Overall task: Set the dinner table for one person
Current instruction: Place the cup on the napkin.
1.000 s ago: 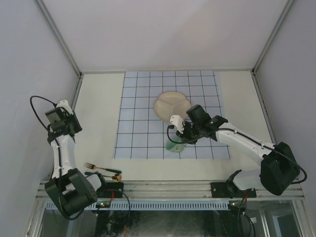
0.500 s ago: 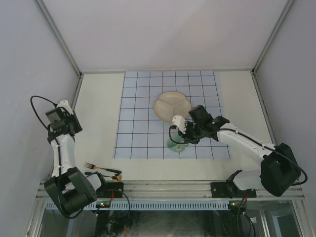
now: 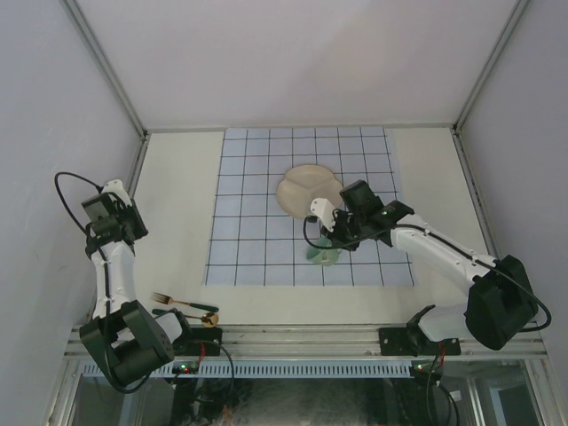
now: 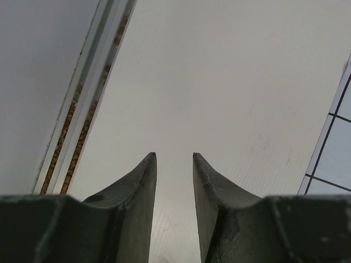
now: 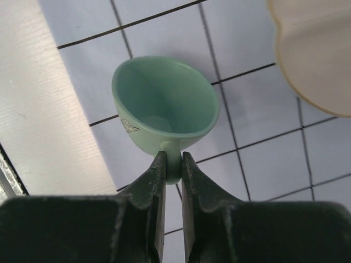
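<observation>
Shifted a little far and right since a second ago, the green cup (image 5: 164,104) hangs tilted over the gridded cloth (image 3: 257,204), its handle pinched between the nearly closed jaws of the right gripper (image 5: 172,161); the cream plate (image 3: 309,188) lies just beyond on the far side, close to the cup's rim; the left gripper (image 4: 173,164) hovers over bare table at the left, jaws partly apart with nothing between them, beside the metal rail (image 4: 82,109); the dinner table (image 3: 177,204) spans the whole cell beneath the cloth; a fork (image 3: 173,301) and a second utensil (image 3: 197,316) lie at the near-left edge; open cloth remains left of the plate.
</observation>
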You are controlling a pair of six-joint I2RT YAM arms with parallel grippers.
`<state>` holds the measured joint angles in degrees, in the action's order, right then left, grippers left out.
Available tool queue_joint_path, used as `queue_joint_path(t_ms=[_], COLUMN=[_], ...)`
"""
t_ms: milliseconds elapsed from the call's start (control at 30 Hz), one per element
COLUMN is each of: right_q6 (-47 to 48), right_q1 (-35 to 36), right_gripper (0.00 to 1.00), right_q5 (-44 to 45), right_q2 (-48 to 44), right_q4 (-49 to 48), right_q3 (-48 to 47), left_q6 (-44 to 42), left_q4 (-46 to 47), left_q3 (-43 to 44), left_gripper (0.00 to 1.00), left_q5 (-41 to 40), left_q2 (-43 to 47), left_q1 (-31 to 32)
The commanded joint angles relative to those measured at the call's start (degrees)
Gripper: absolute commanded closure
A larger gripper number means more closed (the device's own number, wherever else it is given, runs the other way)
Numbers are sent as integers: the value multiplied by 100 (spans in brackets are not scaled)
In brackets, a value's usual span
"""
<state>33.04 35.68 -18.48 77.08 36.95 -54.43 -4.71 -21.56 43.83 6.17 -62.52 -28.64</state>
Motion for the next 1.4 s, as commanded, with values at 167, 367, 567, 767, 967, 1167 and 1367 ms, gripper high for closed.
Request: queue_joint_path(t_ms=[167,367,567,767,967,1167,1367], right_q6=[-371,-778,-1236,-1661,-1760,-1846,-1904], right_q1=[-557,-1018,-1676,-2302,-2700,-3056,-3241], right_gripper=[100,100,100,100,100,100,100], right_q5=[16,343,594,807,1244,1382,1586], right_q2=[-268,-280,297,1294,2286,3053,3767], right_q4=[-221,-673,-1139,-1448,-1773,-2080,-2141], right_q3=[-892,-1080,-1800,-2677,-3328,-3807,-4544], left_q6=[-88,-91,-96,-140,-207,-216,-210], left_q4=[135,117,101,137,212,283,293], left_q3=[108,84,90,45,-45,-112,-103], left_gripper=[63,63,63,63,63,63,63], left_q5=[76,89,127,101,21,-23,-54], left_q2=[79,145,166,134,86,64,34], left_q1=[-36,-32,-31,-33,-34,-33,-31])
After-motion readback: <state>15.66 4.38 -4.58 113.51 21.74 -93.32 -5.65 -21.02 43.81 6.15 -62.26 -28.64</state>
